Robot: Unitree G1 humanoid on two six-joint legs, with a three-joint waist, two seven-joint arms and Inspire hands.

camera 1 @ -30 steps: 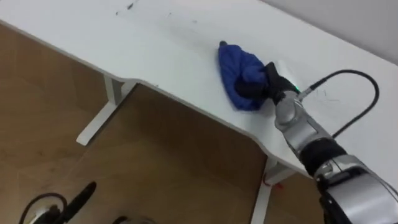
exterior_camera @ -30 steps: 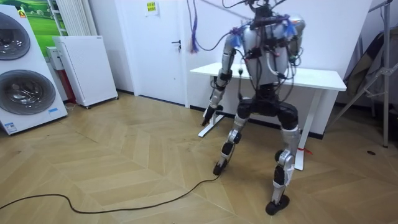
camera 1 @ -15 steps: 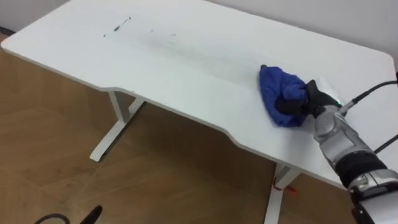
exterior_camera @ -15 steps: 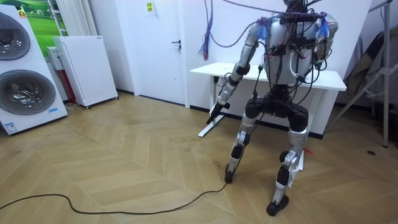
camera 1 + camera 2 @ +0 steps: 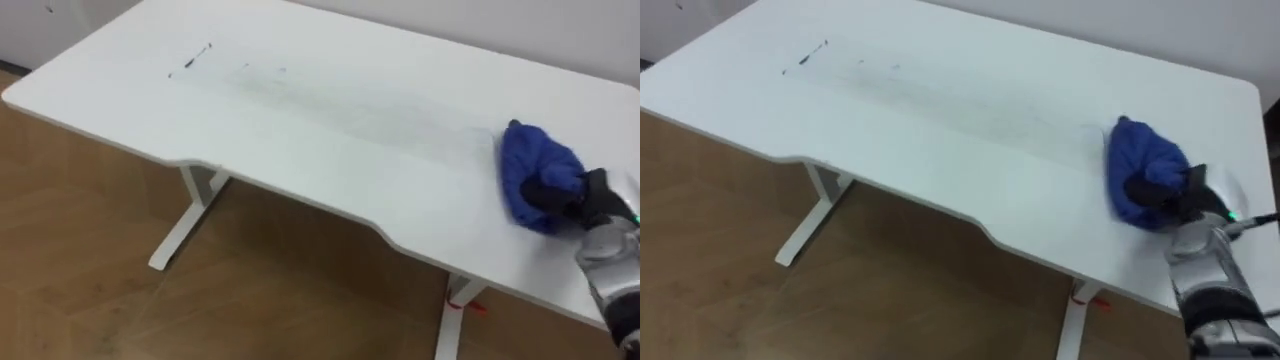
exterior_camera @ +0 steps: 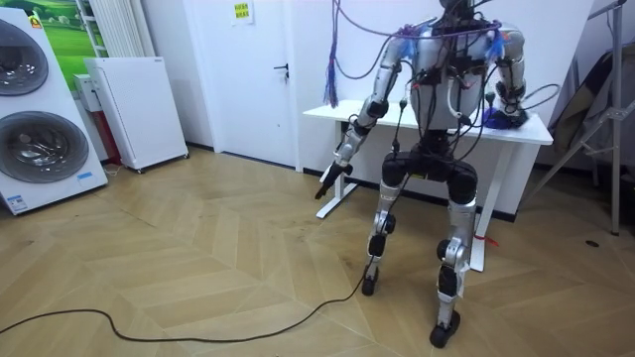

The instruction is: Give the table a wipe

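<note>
Blue cloth (image 5: 528,162) now further right along counter (image 5: 300,120), near its end. Right hand (image 5: 560,195) curls fingers round cloth, holds it on counter. Dark marks (image 5: 190,58) far off to hand's left. Left hand (image 6: 330,178) hangs low.

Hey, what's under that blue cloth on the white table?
The blue cloth lies bunched on the white table, gripped by the right robot hand. The tabletop patch beneath it is covered, so any marks there can't be seen.

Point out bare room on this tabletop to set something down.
The white table is bare from the dark marks at its far left across to the blue cloth. Only the right end is crowded: the right robot hand grips the cloth.
</note>
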